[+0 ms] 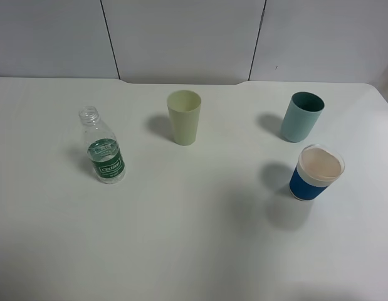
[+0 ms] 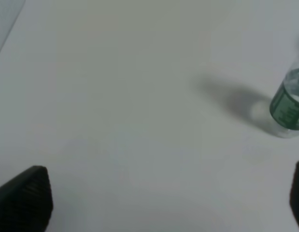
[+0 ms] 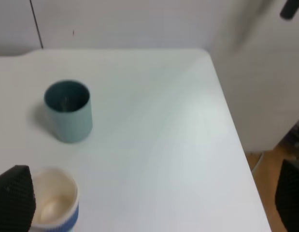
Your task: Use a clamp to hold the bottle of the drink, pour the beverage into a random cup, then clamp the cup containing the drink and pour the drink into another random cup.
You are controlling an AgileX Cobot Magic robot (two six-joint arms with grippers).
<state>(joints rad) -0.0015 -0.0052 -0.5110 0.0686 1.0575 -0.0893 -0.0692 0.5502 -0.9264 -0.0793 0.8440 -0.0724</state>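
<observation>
The clear bottle (image 1: 104, 150) with a green label and no cap stands upright at the table's left. It also shows at the edge of the left wrist view (image 2: 288, 104), with clear liquid in its lower part. The pale yellow-green cup (image 1: 184, 117) stands upright at the back middle; I see no liquid in it. Neither arm shows in the high view. My left gripper (image 2: 161, 203) is open and empty, high over bare table, well apart from the bottle. My right gripper (image 3: 154, 198) is open and empty, above the table's right side.
A teal tumbler (image 1: 302, 116) stands at the back right, also in the right wrist view (image 3: 68, 111). A blue-banded white cup (image 1: 317, 172) stands in front of it, well below my right gripper's finger (image 3: 14, 195). The table's right edge (image 3: 231, 125) drops to the floor.
</observation>
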